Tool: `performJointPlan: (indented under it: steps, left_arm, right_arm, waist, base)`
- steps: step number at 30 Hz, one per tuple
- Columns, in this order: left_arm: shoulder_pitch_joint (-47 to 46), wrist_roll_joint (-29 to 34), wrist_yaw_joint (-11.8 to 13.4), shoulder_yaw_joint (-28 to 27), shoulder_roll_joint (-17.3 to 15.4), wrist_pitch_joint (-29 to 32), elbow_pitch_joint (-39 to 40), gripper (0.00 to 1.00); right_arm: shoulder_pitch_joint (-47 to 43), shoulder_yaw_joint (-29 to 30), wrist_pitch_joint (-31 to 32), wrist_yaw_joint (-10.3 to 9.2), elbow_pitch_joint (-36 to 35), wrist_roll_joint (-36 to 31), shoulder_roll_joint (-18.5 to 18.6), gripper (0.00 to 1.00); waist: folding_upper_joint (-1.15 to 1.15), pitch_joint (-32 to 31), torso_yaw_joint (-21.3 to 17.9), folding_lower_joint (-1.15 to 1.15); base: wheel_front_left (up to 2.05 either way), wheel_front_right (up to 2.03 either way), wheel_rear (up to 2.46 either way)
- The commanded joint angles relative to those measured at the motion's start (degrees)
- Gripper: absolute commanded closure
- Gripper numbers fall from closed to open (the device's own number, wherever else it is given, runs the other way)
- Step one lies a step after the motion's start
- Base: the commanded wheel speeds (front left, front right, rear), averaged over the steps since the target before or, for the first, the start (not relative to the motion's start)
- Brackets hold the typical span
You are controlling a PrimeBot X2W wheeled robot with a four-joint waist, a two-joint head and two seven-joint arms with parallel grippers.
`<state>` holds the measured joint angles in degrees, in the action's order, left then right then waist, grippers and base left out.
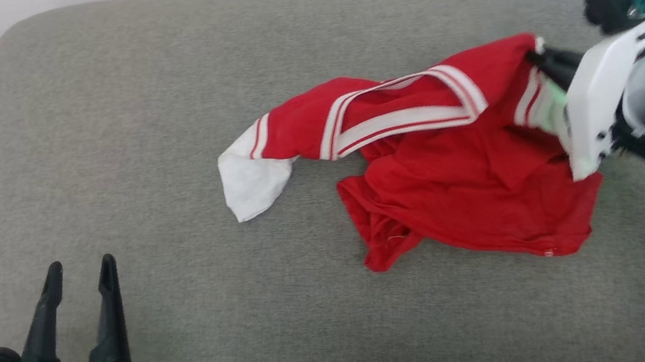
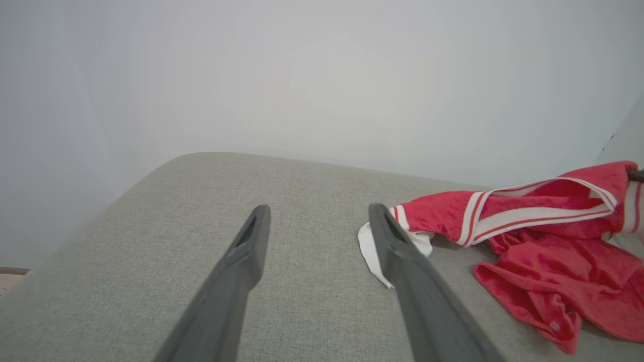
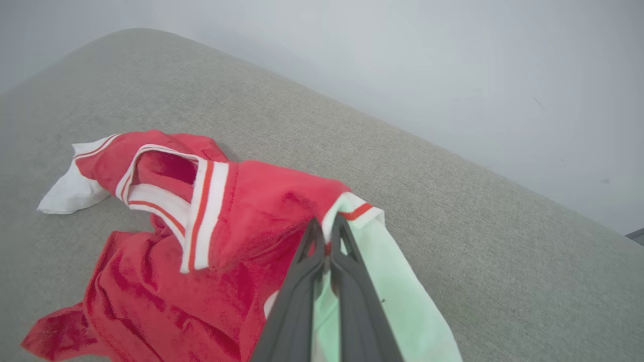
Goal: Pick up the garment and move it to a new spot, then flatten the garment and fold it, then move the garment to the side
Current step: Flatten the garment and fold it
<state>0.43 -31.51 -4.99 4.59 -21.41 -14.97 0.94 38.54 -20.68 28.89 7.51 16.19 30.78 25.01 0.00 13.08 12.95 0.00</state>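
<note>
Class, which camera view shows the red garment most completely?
The head view: nearly the whole garment is in frame. The left wrist view crops it at the right edge; the right wrist view hides part of it behind the right claw.

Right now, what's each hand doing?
Left hand: open, empty.
Right hand: closed, holding the shirt near a sleeve.

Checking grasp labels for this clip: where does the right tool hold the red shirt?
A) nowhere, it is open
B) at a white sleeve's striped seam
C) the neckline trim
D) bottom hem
B: the right tool is shut on the shirt where red shoulder meets striped white sleeve.
</note>
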Motion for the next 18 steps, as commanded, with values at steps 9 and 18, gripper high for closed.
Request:
performJointPlan:
  steps: [9, 18]
  left_arm:
    - [-2.02, 2.03, -1.8, 1.15, 2.0, -0.28, -1.78, 0.0]
    - [-2.54, 2.29, -2.31, 0.85, 2.26, -0.28, -2.64, 0.0]
  right_arm:
    - [11.49, 3.27, -9.02, -0.04, 21.01, -5.09, -0.59, 0.97]
    - [19.22, 1.71, -14.29, -0.04, 35.97, -10.39, -4.79, 0.0]
  waist:
    - [0.0, 0.49, 4.3, 0.0]
    - [0.0, 0.93, 4.25, 0.0]
  base:
    - [0.0, 0.0, 0.0]
    - [0.0, 0.0, 0.0]
